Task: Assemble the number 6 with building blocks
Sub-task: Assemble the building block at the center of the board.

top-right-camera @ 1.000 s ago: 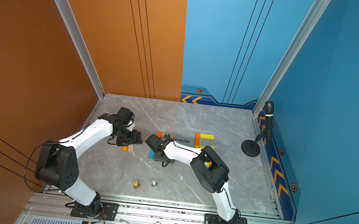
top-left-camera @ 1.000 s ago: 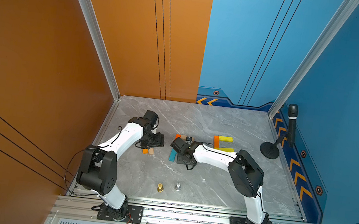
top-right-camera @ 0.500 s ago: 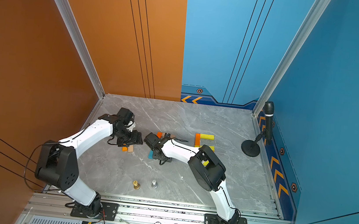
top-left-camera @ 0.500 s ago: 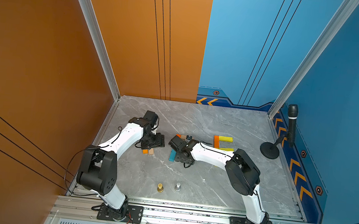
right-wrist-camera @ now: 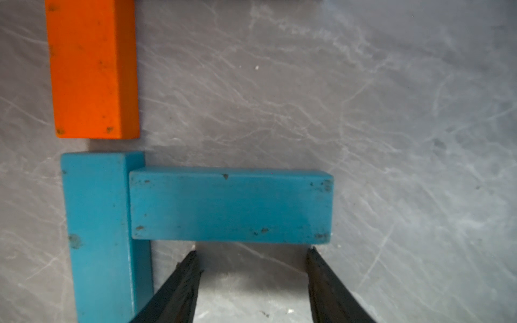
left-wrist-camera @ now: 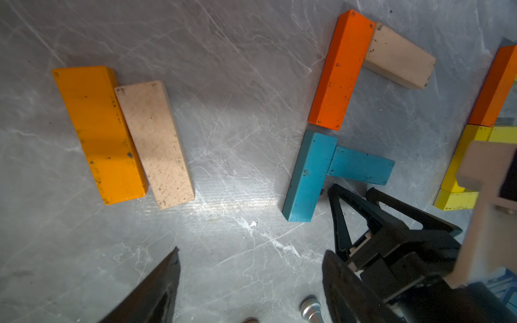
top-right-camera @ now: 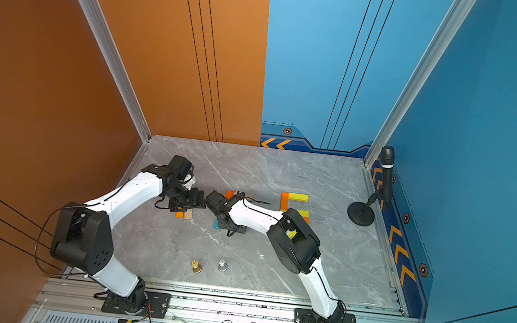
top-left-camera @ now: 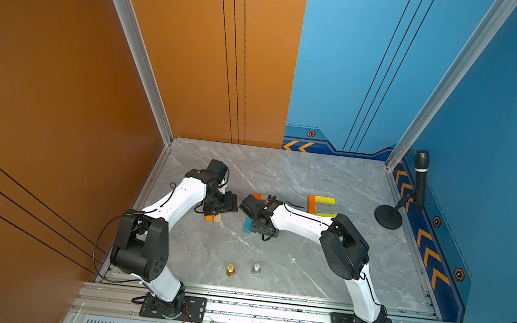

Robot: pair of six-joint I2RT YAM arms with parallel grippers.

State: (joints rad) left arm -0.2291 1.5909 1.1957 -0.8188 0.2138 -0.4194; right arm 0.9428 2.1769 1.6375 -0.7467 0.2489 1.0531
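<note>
On grey table (top-left-camera: 282,171), about half a 6 laid: orange plank (right-wrist-camera: 92,67) and long teal plank (right-wrist-camera: 98,237) as spine, tan plank (left-wrist-camera: 400,56) as top bar, crosswise teal plank (right-wrist-camera: 230,205) as middle bar; loop's side and base probably left. Jaws of right gripper (right-wrist-camera: 253,250) spread, empty, just in front of that bar; left gripper (left-wrist-camera: 251,251) likewise spread, empty, near spare amber plank (left-wrist-camera: 98,134) and spare tan plank (left-wrist-camera: 154,145). Wrists close, crowding likely. Gold pawn (top-left-camera: 231,270), silver pawn (top-left-camera: 256,269) side by side.

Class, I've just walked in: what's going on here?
A robot is laying coloured blocks flat on the table. The right gripper is open, fingers at the edge of a teal block butted against a second teal block. The left gripper hangs open near an amber block and a tan block. Neither holds anything.
</note>
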